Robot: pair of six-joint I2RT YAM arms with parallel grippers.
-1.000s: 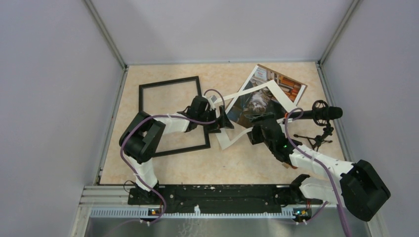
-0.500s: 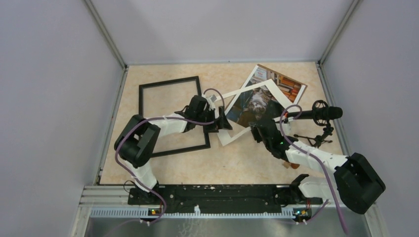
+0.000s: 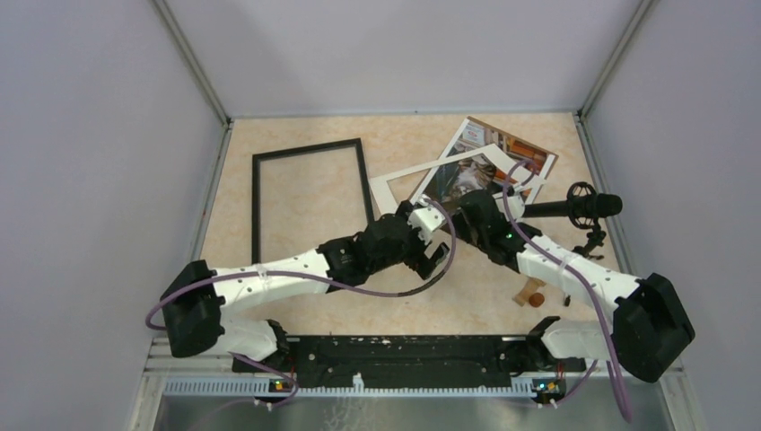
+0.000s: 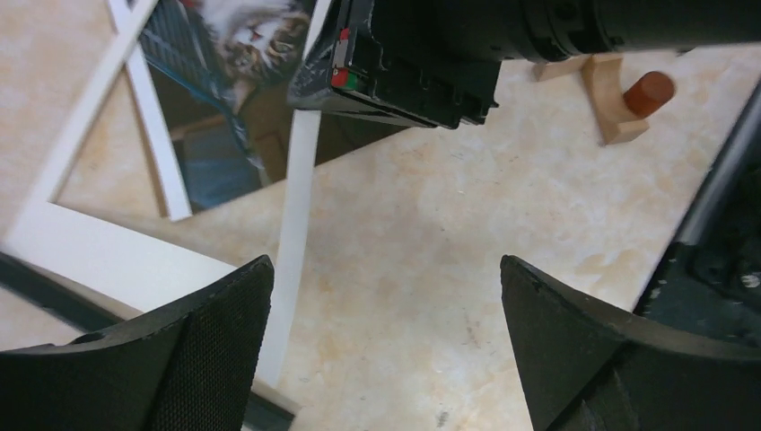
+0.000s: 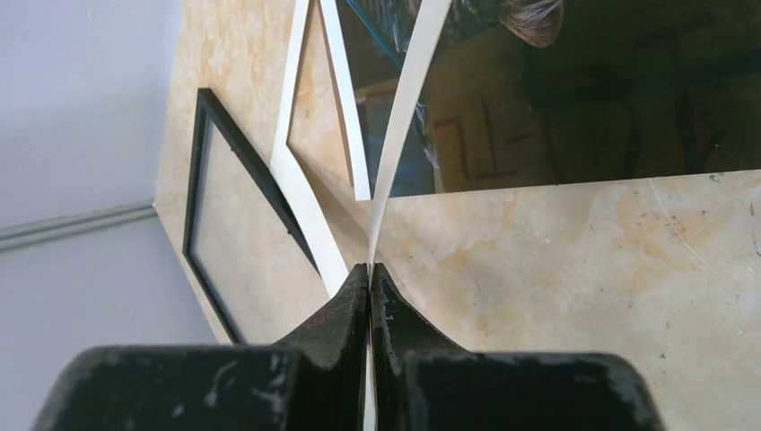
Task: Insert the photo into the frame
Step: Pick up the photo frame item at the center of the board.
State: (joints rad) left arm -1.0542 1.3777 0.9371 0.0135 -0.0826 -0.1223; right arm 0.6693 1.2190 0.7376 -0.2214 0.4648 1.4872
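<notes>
**A:** How far along is this?

**B:** Early, I'd say. The frame (image 3: 308, 149) lies flat at the far left of the counter (image 3: 413, 310). Only bare counter shows inside its black border.

**A:** And the photo?

**B:** The photo (image 3: 516, 153) is flat at the far right, well apart from the frame. A white mat (image 3: 386, 190) lies partly over it, with its left corner reaching toward the frame.

**A:** What are the hands doing?

**B:** The right hand (image 5: 370, 274) is pinched tight on a thin strip of the mat. The strip runs edge-on away from its fingertips, so that side looks raised off the counter. The left hand (image 4: 386, 265) is spread wide and holds nothing. It hovers high over the counter just near of the mat and close beside the right hand.

**A:** So nobody has the photo.

**B:** No. Neither hand touches it, and neither touches the frame.

**A:** What's left, then?

**B:** Nearly all of it. The mat has to come clear of the photo, then the photo has to be picked up, carried left and laid square inside the border. I take the step in hand to be clearing the mat. A microphone (image 3: 583, 206) on a small stand sits just right of the photo, and the right arm will have to mind it.
</notes>
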